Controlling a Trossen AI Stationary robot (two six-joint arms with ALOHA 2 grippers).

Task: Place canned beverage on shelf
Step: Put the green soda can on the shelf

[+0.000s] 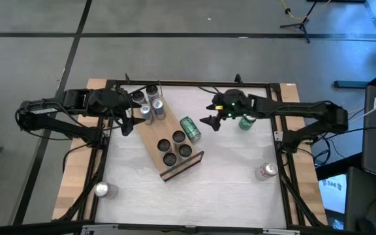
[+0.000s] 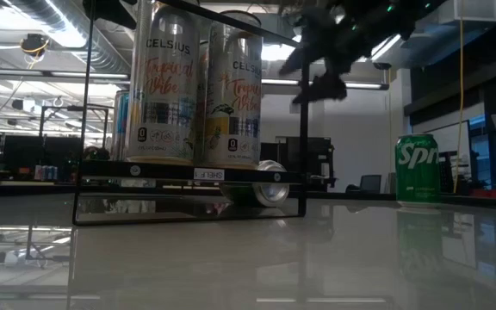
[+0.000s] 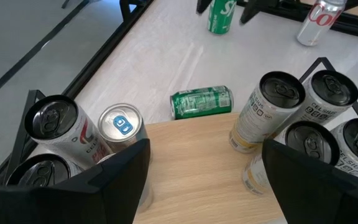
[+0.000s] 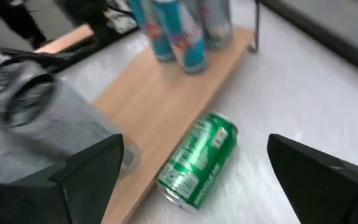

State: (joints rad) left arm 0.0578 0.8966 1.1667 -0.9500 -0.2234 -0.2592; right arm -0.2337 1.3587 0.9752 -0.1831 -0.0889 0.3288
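Note:
The shelf [image 1: 164, 140], a light-wood board with dark edges, lies slantwise mid-table. Upright cans stand at its far end [image 1: 154, 104] and its near end [image 1: 175, 149]. A green canned beverage [image 1: 190, 128] lies on its side on the table against the shelf's right edge; it also shows in the right wrist view [image 4: 199, 159]. My right gripper [image 1: 211, 121] hovers open just right of and above this can, its fingers standing apart on either side, clear of it. My left gripper [image 1: 128, 124] is open over the shelf's left side [image 3: 191, 168], with nothing between its fingers.
An upright green Sprite can [image 1: 247, 122] stands right of my right gripper. Silver cans stand near the table's right edge [image 1: 266, 171] and its near left corner [image 1: 103, 190]. White tabletop [image 1: 227, 183] lies mostly bare between shelf and right edge. A dark frame [image 1: 194, 85] rims the table.

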